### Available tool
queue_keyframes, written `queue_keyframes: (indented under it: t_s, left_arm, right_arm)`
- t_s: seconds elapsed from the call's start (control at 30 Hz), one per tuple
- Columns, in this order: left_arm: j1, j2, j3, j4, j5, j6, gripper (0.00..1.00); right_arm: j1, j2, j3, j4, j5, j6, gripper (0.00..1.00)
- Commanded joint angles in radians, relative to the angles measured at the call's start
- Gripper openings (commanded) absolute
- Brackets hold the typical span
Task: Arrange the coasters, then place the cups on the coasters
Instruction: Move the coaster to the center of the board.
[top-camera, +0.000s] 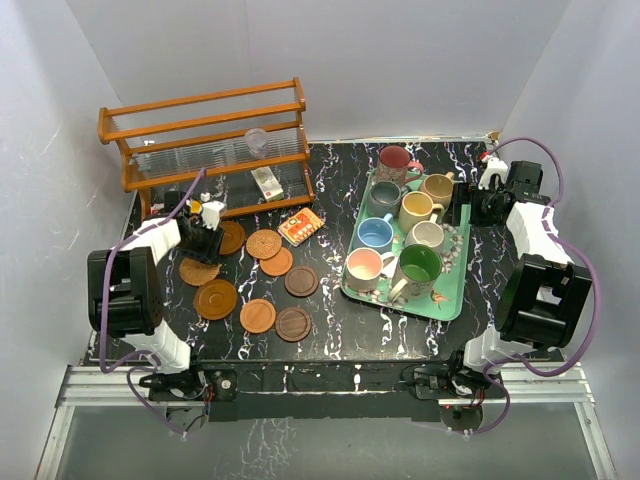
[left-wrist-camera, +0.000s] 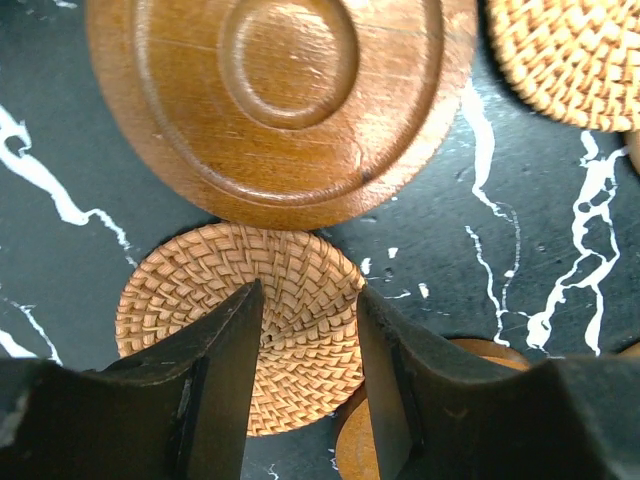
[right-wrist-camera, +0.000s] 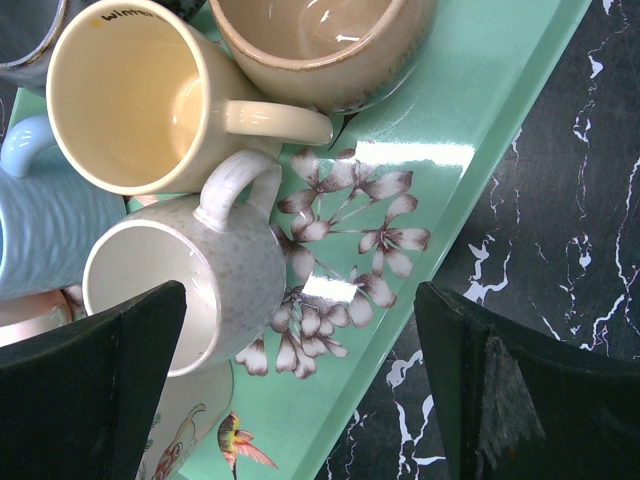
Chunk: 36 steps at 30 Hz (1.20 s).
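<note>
Several round coasters lie on the black marble table at the left, among them a woven coaster (top-camera: 197, 272) and a big ringed wooden one (top-camera: 215, 298). My left gripper (top-camera: 205, 236) hangs low over them. In the left wrist view its fingers (left-wrist-camera: 310, 295) stand a narrow gap apart above a woven coaster (left-wrist-camera: 250, 320), with a large wooden coaster (left-wrist-camera: 280, 100) just ahead. Several mugs stand on the green tray (top-camera: 455, 285). My right gripper (top-camera: 470, 205) stands wide open (right-wrist-camera: 300, 300) over the tray's right rim (right-wrist-camera: 470, 130), beside the off-white mug (right-wrist-camera: 200, 290).
A wooden rack (top-camera: 210, 140) with a clear plastic cup (top-camera: 256, 140) stands at the back left. A small orange card (top-camera: 300, 226) lies between the coasters and the tray. The yellow mug (right-wrist-camera: 130, 100) and tan mug (right-wrist-camera: 320, 40) crowd close ahead of my right fingers.
</note>
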Motion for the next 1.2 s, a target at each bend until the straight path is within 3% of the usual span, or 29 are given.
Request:
queue_keyframes:
  t_s: [0.0,0.33,0.73,1.0,1.17]
  left_arm:
    - [-0.041,0.029,-0.049,-0.073,0.068,-0.022,0.40]
    - [-0.135,-0.038,-0.119,-0.114,0.136,0.004,0.40]
    - [-0.324,0.045,-0.045,-0.090,0.152,-0.028,0.40]
    - [-0.333,0.027,-0.041,-0.048,0.080,-0.042,0.37]
    - [-0.335,0.028,-0.028,-0.047,0.133,-0.021,0.37]
  right_arm:
    - [-0.001,-0.003,0.024,0.017,0.007,-0.002,0.98]
    - [-0.001,-0.002,0.024,0.017,0.007,-0.002,0.99]
    - [-0.001,-0.003,0.021,0.018,0.018,-0.002,0.98]
    - [-0.001,0.005,0.021,0.019,0.020,-0.002,0.99]
    - [-0.001,0.009,0.021,0.019,0.020,-0.002,0.98]
